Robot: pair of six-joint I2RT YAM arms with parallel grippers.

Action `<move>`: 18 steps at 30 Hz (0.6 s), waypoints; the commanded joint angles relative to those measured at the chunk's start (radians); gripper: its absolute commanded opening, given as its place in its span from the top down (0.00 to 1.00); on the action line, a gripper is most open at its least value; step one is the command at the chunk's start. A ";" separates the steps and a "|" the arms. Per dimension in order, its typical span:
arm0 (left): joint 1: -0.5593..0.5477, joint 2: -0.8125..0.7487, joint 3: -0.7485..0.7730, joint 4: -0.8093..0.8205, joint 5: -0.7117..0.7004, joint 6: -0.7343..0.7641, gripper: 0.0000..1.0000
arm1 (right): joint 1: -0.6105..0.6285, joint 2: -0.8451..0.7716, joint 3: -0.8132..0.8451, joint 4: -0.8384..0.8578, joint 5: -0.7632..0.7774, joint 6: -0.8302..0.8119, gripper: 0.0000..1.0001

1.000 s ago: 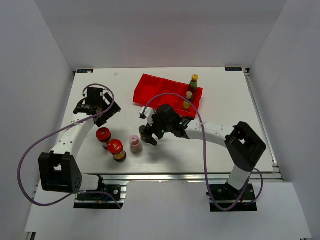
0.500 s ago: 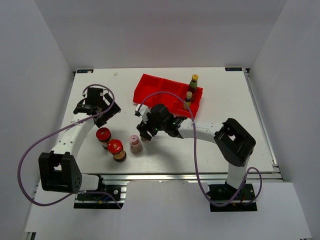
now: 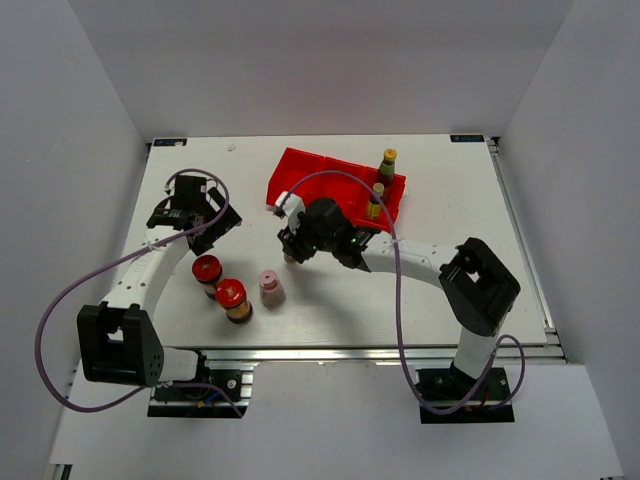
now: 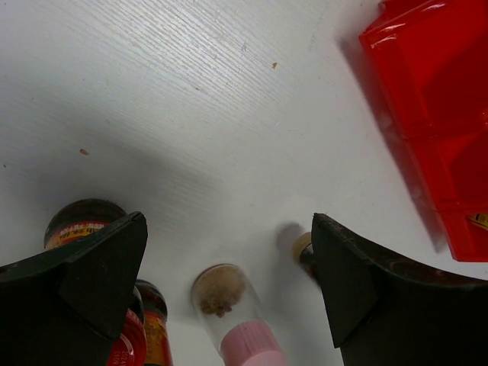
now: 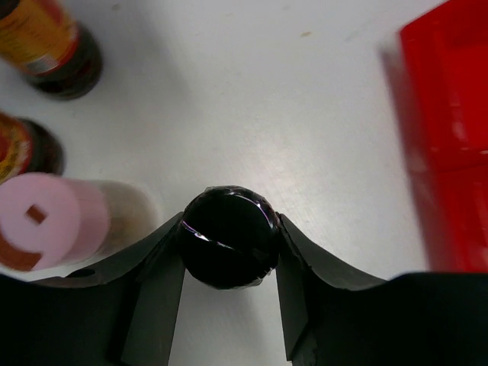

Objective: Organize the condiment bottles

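Right gripper [image 5: 230,255] clenched on the dark-capped bottle [image 5: 229,235], fingers pressed to either side of its black cap. This sits just off the near left corner of the red tray [image 3: 300,170]. Left gripper [image 3: 205,222] released, jaws spread wide, hanging well left of the tray over bare table [image 3: 450,230]. Pink-capped bottle [image 3: 270,287] stands nearer than the tray's left end, close to the grasped bottle. Two red-lidded jars [image 3: 207,270] [image 3: 232,298] stand side by side further left of the pink one. Yellow-capped bottle [image 3: 387,160] and pale-capped bottle [image 3: 377,195] stand upright at the tray's right end; exact compartment unclear.
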 commanded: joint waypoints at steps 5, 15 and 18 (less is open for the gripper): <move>-0.001 0.018 0.035 -0.013 0.015 0.014 0.02 | -0.196 0.005 0.249 -0.048 0.174 0.066 0.71; -0.001 0.017 0.037 -0.005 0.069 0.028 0.02 | -0.333 0.225 0.500 -0.120 0.195 0.101 0.73; 0.001 0.018 0.038 -0.011 0.070 0.028 0.02 | -0.348 0.272 0.549 -0.119 0.228 0.118 0.73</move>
